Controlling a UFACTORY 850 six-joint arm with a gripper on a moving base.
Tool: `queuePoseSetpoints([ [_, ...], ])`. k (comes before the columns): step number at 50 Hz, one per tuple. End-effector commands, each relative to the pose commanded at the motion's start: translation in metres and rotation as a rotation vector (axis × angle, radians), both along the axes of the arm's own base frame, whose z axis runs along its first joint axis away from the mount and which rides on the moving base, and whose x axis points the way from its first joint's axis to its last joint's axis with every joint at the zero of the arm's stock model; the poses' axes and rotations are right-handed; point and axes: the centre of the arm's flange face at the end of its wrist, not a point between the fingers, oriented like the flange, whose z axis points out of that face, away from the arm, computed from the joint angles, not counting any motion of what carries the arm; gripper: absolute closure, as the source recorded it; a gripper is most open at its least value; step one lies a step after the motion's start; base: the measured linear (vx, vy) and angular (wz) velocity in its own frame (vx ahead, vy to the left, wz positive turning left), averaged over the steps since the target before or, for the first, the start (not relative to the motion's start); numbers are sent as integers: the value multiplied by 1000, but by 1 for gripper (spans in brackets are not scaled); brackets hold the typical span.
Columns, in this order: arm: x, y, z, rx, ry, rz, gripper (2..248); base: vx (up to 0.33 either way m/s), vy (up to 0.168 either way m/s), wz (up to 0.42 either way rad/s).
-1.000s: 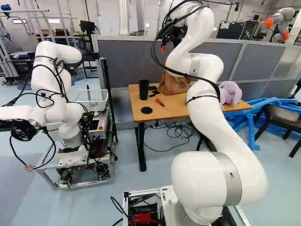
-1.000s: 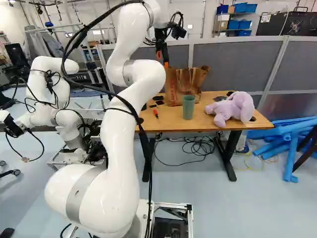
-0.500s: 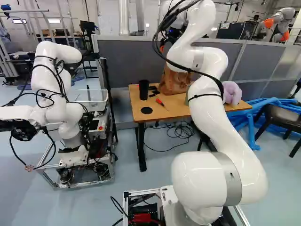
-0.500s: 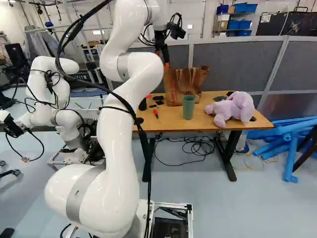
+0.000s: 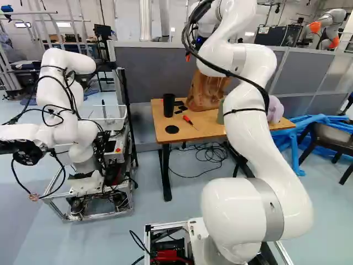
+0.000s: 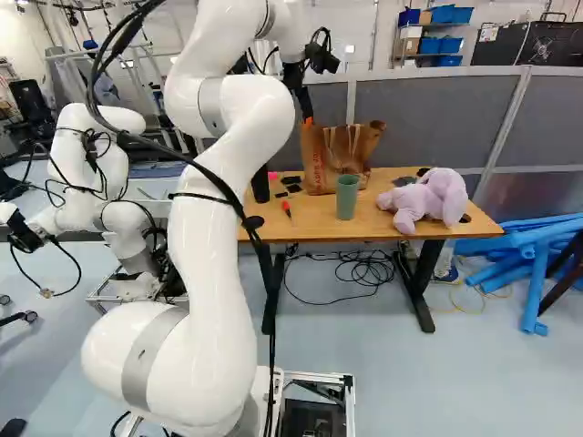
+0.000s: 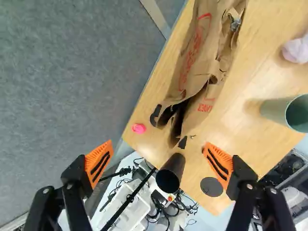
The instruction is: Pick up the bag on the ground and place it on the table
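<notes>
We recorded one paper bag (image 6: 332,162), standing on one table (image 6: 373,229). The gripper (image 6: 308,119) was raised near it, its jaws spread wide with nothing pinched; the wrist view placed the bag ahead of them. We counted two cups: a green cup (image 6: 347,197) just in front of the bag and a black cup (image 5: 169,105) near its left side in the left base view. One plush elephant (image 6: 430,197) sat right of the bag in the right base view. The arm partly hid the elephant in the left base view. The wrist view cut off the bag's far end, and its contents could not be made out.
</notes>
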Motion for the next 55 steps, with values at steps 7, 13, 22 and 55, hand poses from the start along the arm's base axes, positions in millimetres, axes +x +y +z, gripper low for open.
queuePoseSetpoints([
  [7,-3,3,-7,-21,-28,27,3,0,0,0],
  [13,-6,5,-14,-41,-54,51,3,0,0,0],
  [22,-14,10,-26,-75,-95,90,3,0,0,0],
  [55,-68,27,-82,-214,-244,233,3,0,0,0],
])
